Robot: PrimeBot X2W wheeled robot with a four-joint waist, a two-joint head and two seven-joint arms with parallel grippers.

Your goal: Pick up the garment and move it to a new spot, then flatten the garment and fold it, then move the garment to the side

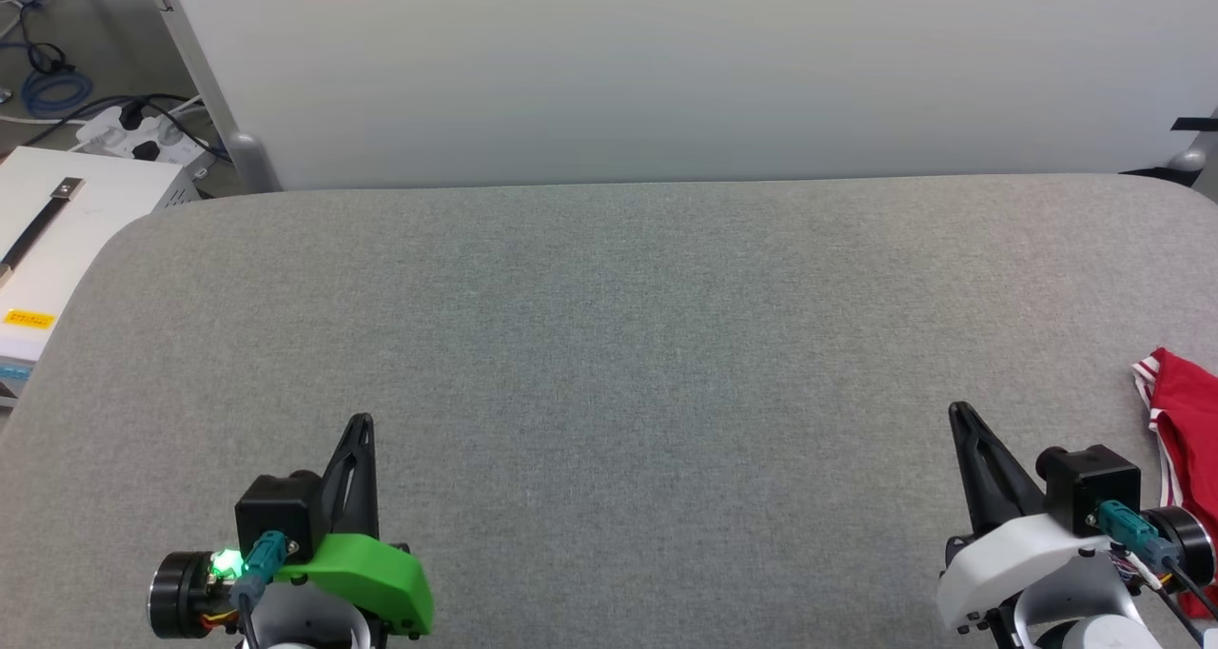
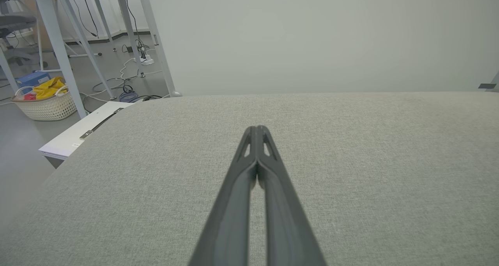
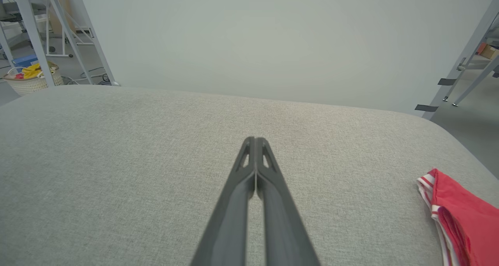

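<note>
Grey fabric tabletop [image 1: 609,325], pale wall [image 1: 666,59] behind. My left pincer [image 1: 363,425] at 7 o'clock, right pincer [image 1: 959,413] at 5, both pressed together, empty. Red garment [image 1: 1183,421] lies at 4 o'clock, just beside my right pincer.

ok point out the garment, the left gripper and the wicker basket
garment [image 3: 466,215]: right wrist view, on the red fabric near the striped trim.
left gripper [image 2: 256,130]: left wrist view, at the shut fingertips.
wicker basket [image 2: 48,108]: left wrist view, on its woven side wall.
</note>
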